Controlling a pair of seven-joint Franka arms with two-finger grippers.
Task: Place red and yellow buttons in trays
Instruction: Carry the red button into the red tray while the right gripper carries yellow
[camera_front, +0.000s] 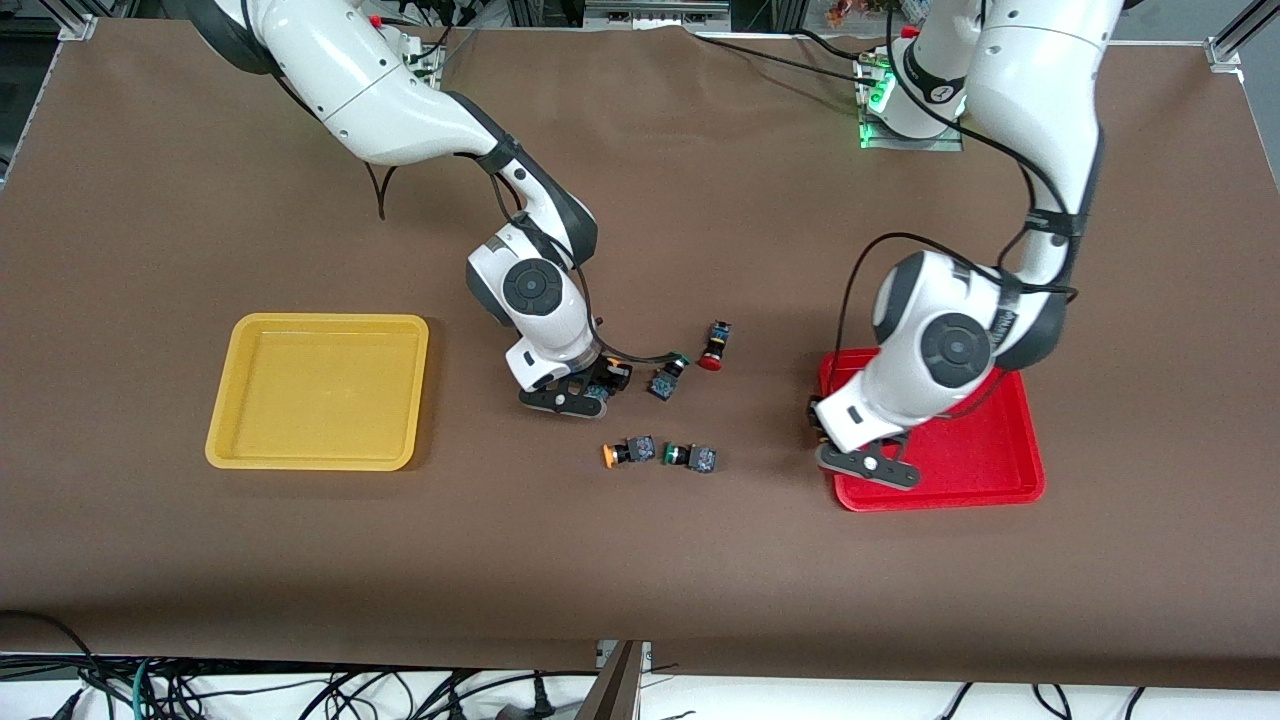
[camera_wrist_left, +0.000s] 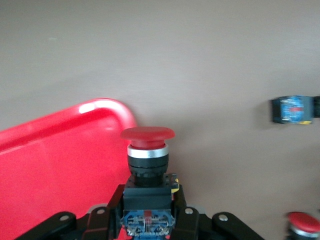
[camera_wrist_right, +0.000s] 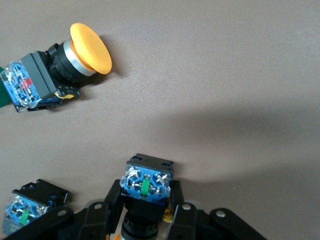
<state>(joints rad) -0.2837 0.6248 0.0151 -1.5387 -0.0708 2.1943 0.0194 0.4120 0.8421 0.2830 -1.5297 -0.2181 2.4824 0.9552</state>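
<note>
My left gripper is shut on a red-capped button, held over the rim of the red tray at its end toward the right arm. My right gripper is down at the table, shut on a button whose blue terminal block shows; its cap is mostly hidden, with an orange tint under the dark body. A yellow-capped button lies nearer the front camera. A second red button lies between the grippers. The yellow tray holds nothing.
Two green-capped switches lie on the brown cloth: one beside my right gripper, one beside the yellow-capped button. A dark switch body with a blue end sits close to my right gripper's fingers.
</note>
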